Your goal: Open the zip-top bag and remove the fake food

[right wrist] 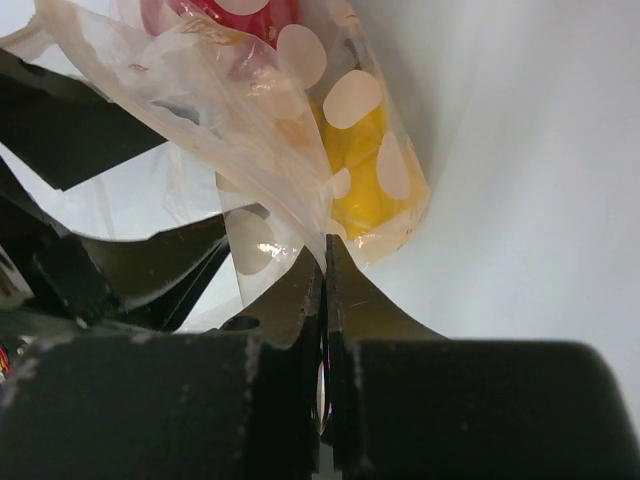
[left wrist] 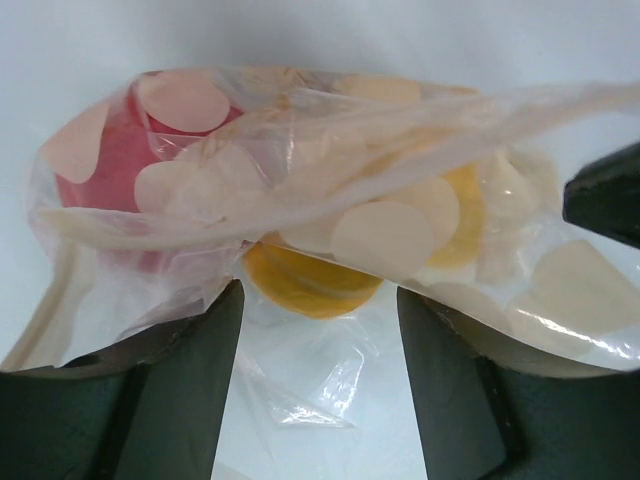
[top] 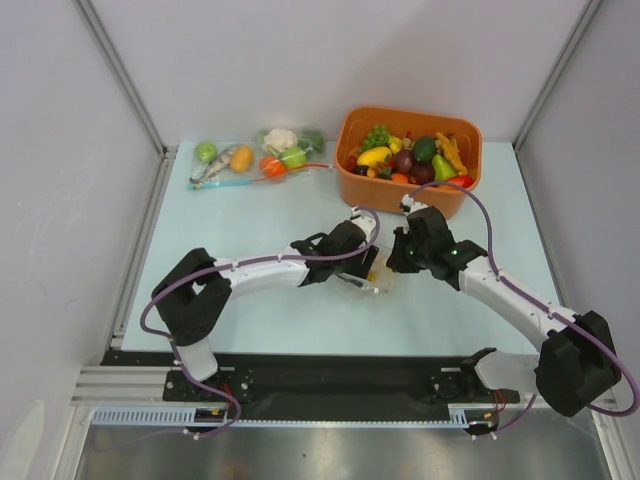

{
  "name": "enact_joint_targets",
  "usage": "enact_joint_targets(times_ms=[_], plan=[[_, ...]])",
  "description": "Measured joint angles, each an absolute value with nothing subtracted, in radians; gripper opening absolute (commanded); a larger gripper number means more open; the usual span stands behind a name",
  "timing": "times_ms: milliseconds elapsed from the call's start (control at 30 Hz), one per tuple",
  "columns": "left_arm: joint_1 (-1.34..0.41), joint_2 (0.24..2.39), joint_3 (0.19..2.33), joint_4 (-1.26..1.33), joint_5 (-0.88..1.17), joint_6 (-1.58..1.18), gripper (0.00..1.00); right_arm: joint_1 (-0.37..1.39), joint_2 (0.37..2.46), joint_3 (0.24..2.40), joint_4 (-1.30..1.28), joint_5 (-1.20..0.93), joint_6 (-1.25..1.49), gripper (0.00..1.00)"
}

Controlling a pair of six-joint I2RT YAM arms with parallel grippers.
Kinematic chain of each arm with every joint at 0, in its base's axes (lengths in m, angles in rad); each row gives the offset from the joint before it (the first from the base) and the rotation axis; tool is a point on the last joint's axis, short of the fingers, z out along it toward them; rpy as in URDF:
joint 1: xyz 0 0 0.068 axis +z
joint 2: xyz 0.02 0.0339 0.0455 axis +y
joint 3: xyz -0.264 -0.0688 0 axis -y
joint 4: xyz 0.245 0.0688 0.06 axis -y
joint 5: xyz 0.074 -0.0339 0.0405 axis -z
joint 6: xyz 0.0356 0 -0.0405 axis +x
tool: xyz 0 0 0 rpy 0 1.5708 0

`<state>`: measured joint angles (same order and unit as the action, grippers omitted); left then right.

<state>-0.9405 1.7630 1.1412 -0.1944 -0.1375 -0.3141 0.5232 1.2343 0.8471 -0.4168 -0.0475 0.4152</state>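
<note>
right gripper (right wrist: 325, 255): jaws together, clamped on zip-top bag (right wrist: 250, 110) film | left gripper (left wrist: 318, 298): jaws apart, bag lies crosswise just beyond its tips | fake food (left wrist: 300, 285) inside

The white-and-black jointed left arm (top: 262, 270) stretches low from the near left toward the middle. Its black two-finger left pincer (left wrist: 320, 300) has its fingers (left wrist: 195, 350) spread apart. The matching right arm (top: 510, 295) angles from the near right toward the far left. Its black right pincer (right wrist: 325, 250) is pressed closed, pinching a fold of the clear crinkly plastic zip-top bag (right wrist: 250, 120). The two pincers sit just beside each other.
</note>
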Motion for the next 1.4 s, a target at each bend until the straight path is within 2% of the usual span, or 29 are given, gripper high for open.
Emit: enact_joint_targets(times_ms=[333,533,567,633,667,733,767,833,867,1033,1400], plan=[[-0.916,1.804,1.173,-0.181,-0.101,-0.332,0.7,0.523,1.235,0.847,-0.411,-0.062,0.415,0.0],[-0.916,1.849,1.209,-0.181,-0.1,-0.33,0.65,0.522,1.235,0.844,-0.409,-0.063,0.414,0.0],[-0.916,1.853,1.212,-0.181,-0.1,-0.33,0.53,0.522,1.235,0.843,-0.409,-0.063,0.414,0.0],[-0.916,1.853,1.213,-0.179,-0.097,-0.329,0.42,0.522,1.235,0.842,-0.409,-0.063,0.414,0.0],[-0.916,1.853,1.213,-0.179,-0.097,-0.328,0.32,0.522,1.235,0.841,-0.409,-0.063,0.414,0.0],[-0.916,1.853,1.213,-0.178,-0.097,-0.327,0.24,0.522,1.235,0.84,-0.409,-0.063,0.413,0.0],[-0.916,1.853,1.213,-0.178,-0.097,-0.327,0.16,0.522,1.235,0.84,-0.409,-0.064,0.413,0.0],[-0.916,1.853,1.213,-0.178,-0.097,-0.323,0.09,0.522,1.236,0.84,-0.409,-0.066,0.412,0.0],[-0.916,1.853,1.213,-0.178,-0.097,-0.323,0.01,0.522,1.236,0.839,-0.408,-0.066,0.411,0.0],[-0.916,1.835,1.202,-0.175,-0.088,-0.323,0.01,0.521,1.236,0.839,-0.409,-0.065,0.41,0.0],[-0.913,1.631,1.124,-0.146,-0.016,-0.36,0.0,0.521,1.236,0.833,-0.41,-0.065,0.41,0.0]])
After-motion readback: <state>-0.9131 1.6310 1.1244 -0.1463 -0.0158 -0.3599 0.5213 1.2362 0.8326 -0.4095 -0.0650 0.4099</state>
